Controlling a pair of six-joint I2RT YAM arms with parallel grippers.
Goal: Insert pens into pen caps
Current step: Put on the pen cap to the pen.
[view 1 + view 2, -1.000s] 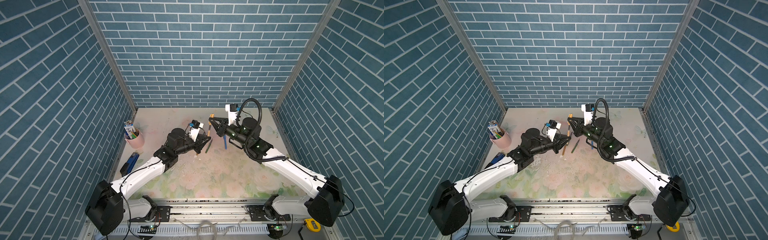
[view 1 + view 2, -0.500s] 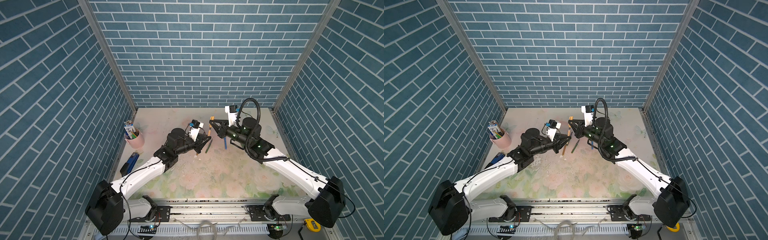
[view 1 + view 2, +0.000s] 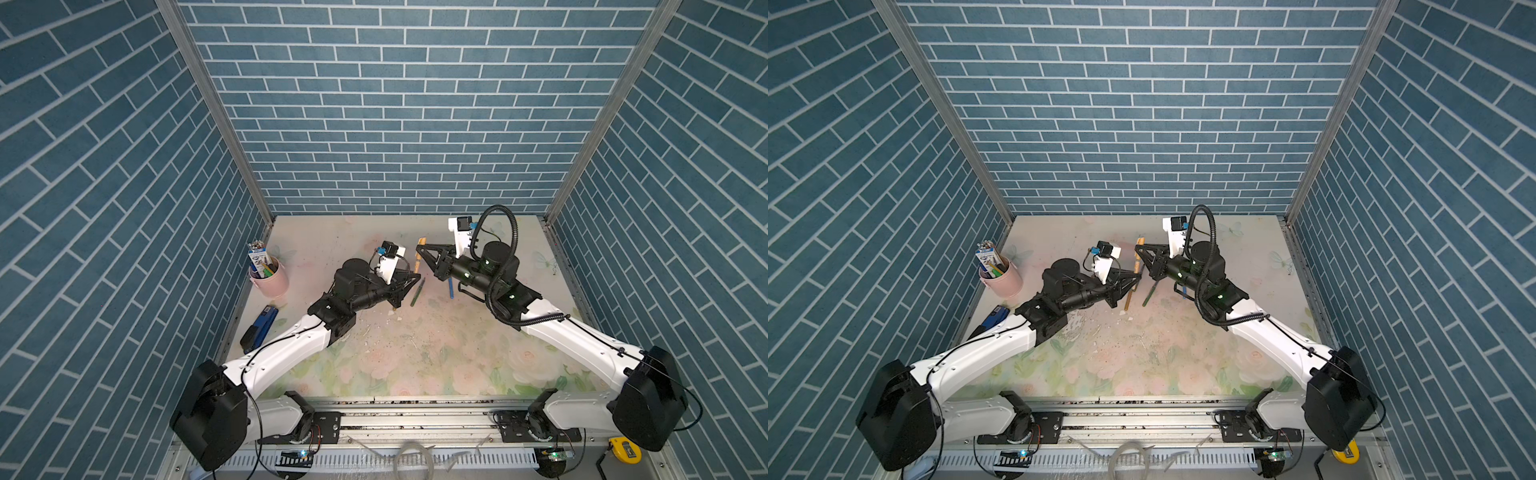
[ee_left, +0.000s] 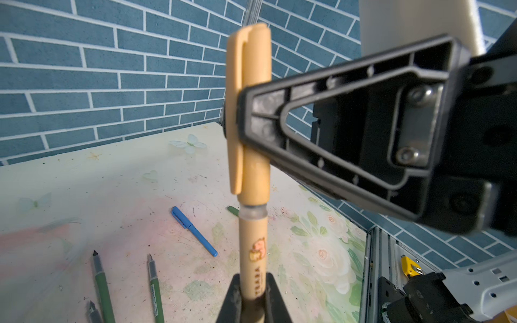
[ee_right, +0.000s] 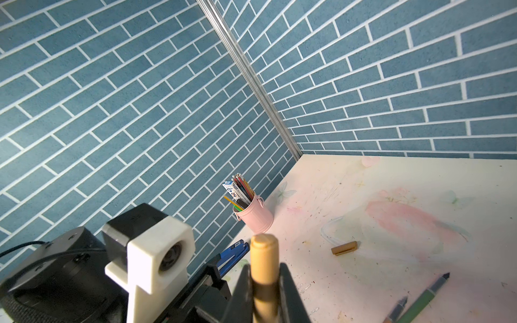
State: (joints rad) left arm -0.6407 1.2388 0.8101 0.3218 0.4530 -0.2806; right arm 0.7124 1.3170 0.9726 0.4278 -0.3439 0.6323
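As left end effector [image 4: 252,282] holds pen [image 4: 253,240], right end effector [image 4: 241,121] cap [image 4: 256,56], centrally

Golden-brown pen [image 4: 253,260] held aloft, cap [image 4: 253,56] on its tip; green pens [image 4: 102,282] lie uncapped.

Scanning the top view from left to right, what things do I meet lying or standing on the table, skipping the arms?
cup → green pen → blue pen
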